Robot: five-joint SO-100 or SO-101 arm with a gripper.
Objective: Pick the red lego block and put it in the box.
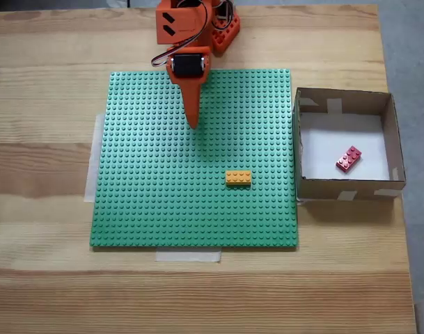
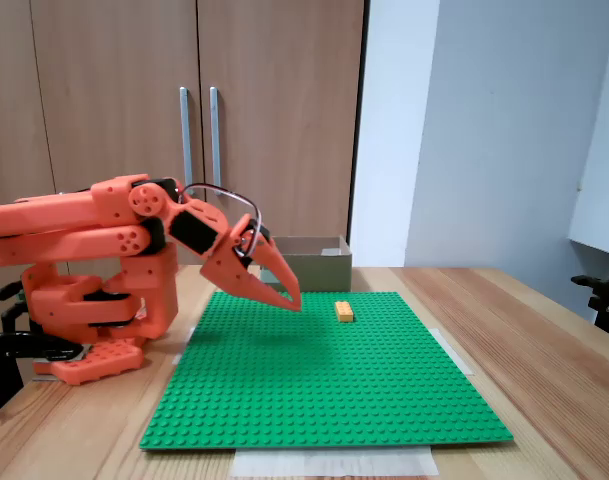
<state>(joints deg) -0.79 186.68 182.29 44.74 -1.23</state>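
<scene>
The red lego block (image 1: 349, 159) lies tilted on the white floor of the box (image 1: 344, 188), toward the wall at 3 o'clock and a little toward the 6 o'clock wall, touching neither wall as far as the top-down fixed view shows. The box sits on the desk (image 1: 44, 160) just beside the 3 o'clock edge of the green studded baseplate (image 1: 149, 202); in the side-on fixed view the box (image 2: 309, 262) stands behind the plate. On the plate, at about 4 o'clock from its middle, lies 1 orange-yellow brick (image 1: 238, 178), seen from the side as well (image 2: 344, 311), well apart from the arm. The pincer (image 1: 193, 122) hangs over the plate's 12 o'clock half, pointing toward 6 o'clock; from the side (image 2: 290, 298) its tips look drawn together with nothing between them, hovering just above the studs. The orange arm (image 2: 94, 235) is folded low and back over its base. Judged from how things lie, the placing looks done: the block is inside the box and the pincer is empty and away from it. What is left would be for the arm to settle back to rest over its base, without brushing the orange-yellow brick or the box.
</scene>
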